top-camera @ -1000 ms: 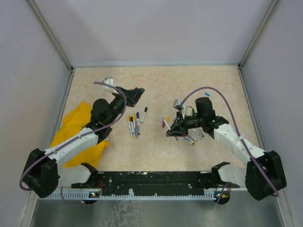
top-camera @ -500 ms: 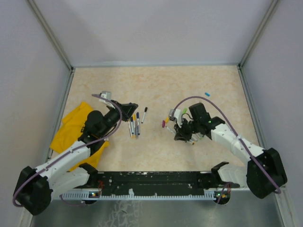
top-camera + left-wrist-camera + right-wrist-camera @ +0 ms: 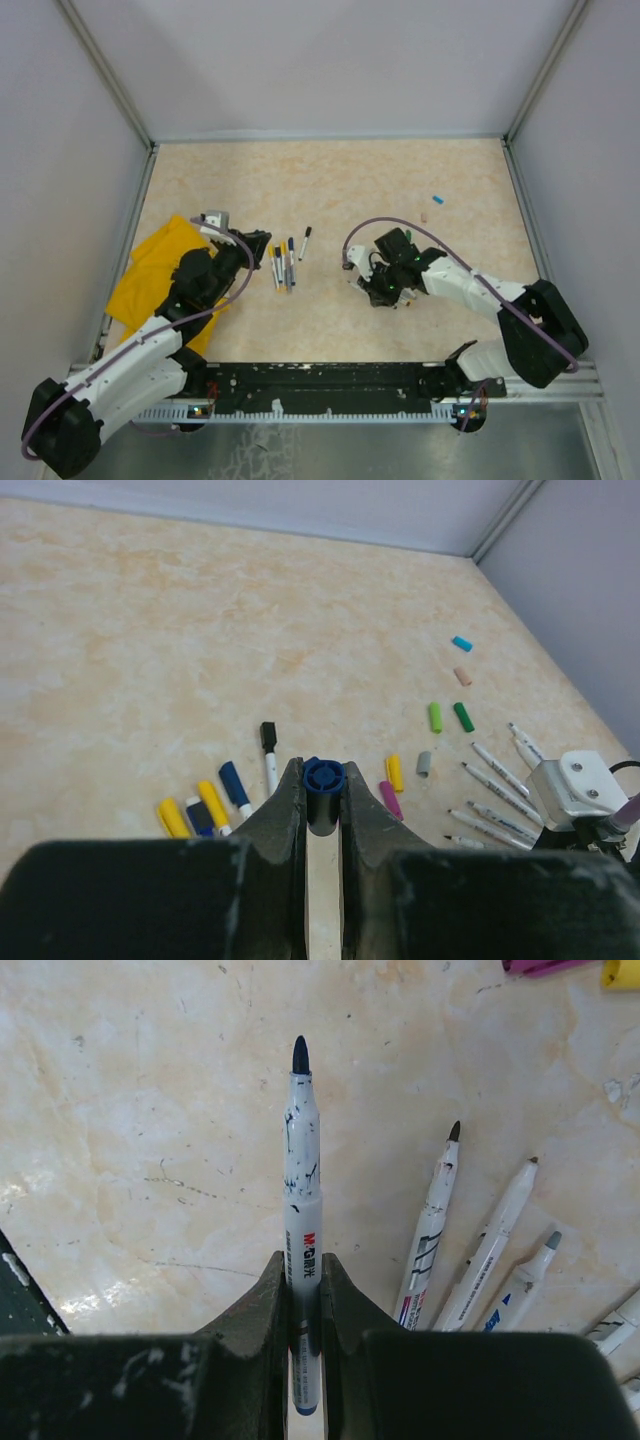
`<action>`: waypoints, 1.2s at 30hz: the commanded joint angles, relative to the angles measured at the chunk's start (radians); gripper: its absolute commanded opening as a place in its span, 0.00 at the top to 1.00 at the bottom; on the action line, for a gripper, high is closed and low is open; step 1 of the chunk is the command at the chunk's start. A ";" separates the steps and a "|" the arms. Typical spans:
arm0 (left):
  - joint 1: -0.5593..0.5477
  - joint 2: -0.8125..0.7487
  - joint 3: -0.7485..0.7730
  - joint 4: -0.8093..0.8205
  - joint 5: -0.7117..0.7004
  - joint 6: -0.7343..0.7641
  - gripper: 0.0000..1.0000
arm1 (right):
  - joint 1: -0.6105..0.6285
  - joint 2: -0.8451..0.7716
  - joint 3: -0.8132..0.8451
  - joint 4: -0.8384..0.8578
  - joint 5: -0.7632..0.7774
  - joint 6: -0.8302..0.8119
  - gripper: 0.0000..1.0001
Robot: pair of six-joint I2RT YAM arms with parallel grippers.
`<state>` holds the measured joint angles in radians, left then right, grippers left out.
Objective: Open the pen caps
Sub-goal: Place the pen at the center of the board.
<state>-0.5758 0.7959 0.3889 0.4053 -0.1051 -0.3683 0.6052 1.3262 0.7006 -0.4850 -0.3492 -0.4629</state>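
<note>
Pen cap (image 3: pixel 323 777) (blue) is off, pinched in your L gripper (image 3: pixel 322 798); R gripper (image 3: pixel 304 1265) clamps the bare pen (image 3: pixel 303 1160); arms drew apart since; set both down next.

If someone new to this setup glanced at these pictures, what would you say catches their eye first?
Probably the right tool pinching an uncapped white pen that points its dark tip out over the table, and the left tool clamped on a blue cap. Next comes the yellow cloth at the table's left edge, with a row of capped pens beside it.
</note>
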 commanded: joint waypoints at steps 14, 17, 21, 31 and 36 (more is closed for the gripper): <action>0.004 -0.015 -0.065 0.024 -0.077 -0.004 1.00 | 0.088 0.102 0.028 0.022 0.204 0.027 0.88; 0.004 -0.010 -0.061 0.022 -0.079 -0.006 1.00 | 0.090 0.111 0.031 0.020 0.217 0.028 0.84; 0.003 -0.010 -0.062 0.020 -0.082 -0.010 1.00 | 0.091 0.113 0.031 0.020 0.227 0.029 0.80; 0.004 -0.009 -0.075 0.024 -0.027 -0.050 1.00 | 0.091 0.106 0.043 0.009 0.221 0.027 0.72; 0.004 0.027 -0.098 0.074 0.080 -0.091 1.00 | 0.091 0.090 0.051 0.002 0.206 0.019 0.62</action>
<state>-0.5758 0.7986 0.3153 0.4171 -0.1242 -0.4187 0.6872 1.4189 0.7166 -0.4770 -0.1577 -0.4339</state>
